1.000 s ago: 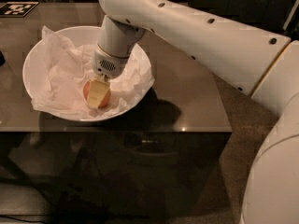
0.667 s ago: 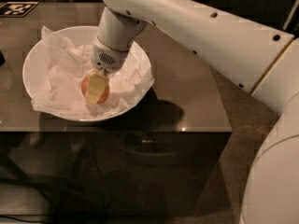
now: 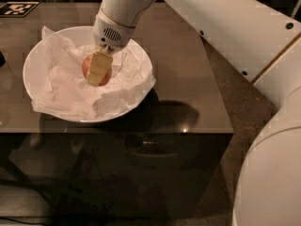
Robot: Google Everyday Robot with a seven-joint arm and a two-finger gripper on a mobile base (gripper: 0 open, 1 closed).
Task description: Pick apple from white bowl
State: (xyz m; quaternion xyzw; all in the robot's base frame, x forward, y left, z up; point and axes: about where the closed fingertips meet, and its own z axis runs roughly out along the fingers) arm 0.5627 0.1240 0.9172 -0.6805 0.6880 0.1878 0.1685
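The white bowl (image 3: 31,74) stands on the left part of the dark table, lined with crumpled white paper (image 3: 66,91). The small red-orange apple (image 3: 86,66) is over the middle of the bowl, between my gripper's fingers. My gripper (image 3: 97,77) reaches down from the white arm above the bowl and is shut on the apple. One cream-coloured finger (image 3: 99,66) covers the apple's front. The apple appears lifted off the paper.
The dark glossy table (image 3: 188,88) ends at a front edge just below the bowl and a right edge near the floor. A black-and-white marker tag (image 3: 17,8) lies at the back left. My large white arm (image 3: 221,27) crosses the upper right.
The gripper has risen with the apple in it, from low on the paper to higher over the bowl's middle. The bowl has stayed in place.
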